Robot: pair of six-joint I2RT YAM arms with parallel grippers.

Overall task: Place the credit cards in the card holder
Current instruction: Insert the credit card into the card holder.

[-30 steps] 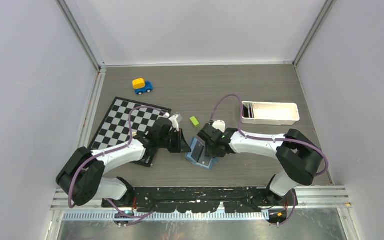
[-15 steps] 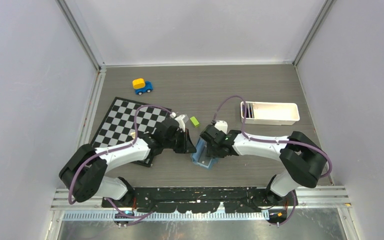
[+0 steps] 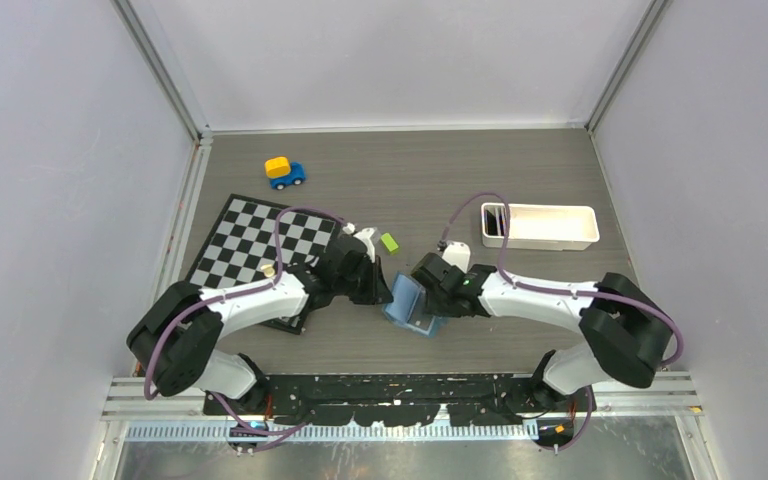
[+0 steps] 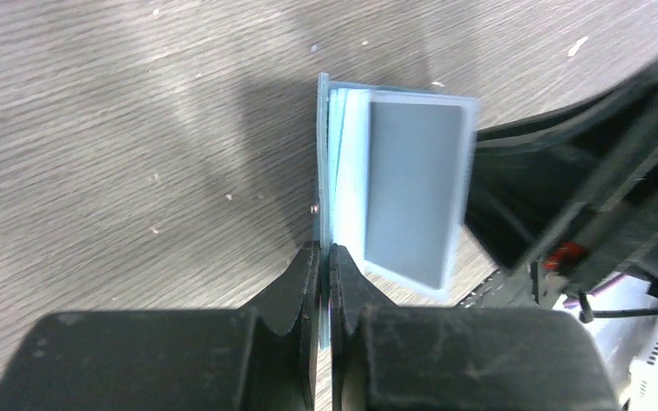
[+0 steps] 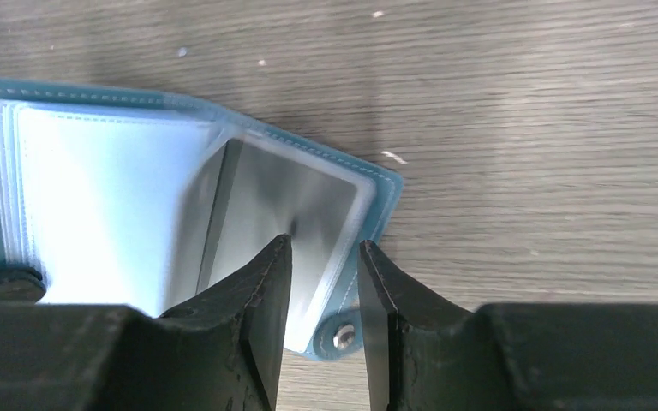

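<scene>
The teal-blue card holder point(image 3: 404, 298) stands open on the table between both arms. My left gripper point(image 4: 326, 261) is shut on the thin edge of its cover point(image 4: 323, 171), holding that flap upright. A grey credit card point(image 4: 415, 188) sits inside a clear sleeve of the holder. In the right wrist view this card point(image 5: 296, 205) lies in the sleeve of the holder point(image 5: 94, 188). My right gripper point(image 5: 326, 257) is open, its jaws a little apart over the sleeve's outer edge and the snap button point(image 5: 341, 336). More dark credit cards point(image 3: 495, 222) stand in the white tray.
The long white tray point(image 3: 550, 228) lies at the right rear. A lime-green block point(image 3: 389, 242) lies just behind the grippers. A checkerboard mat point(image 3: 250, 240) is under the left arm, and a blue-and-yellow toy car point(image 3: 284, 171) is at the back left.
Both grippers have shifted a little to the right with the holder. The left gripper still holds the cover upright. The right gripper has drawn back towards the holder's right edge.
</scene>
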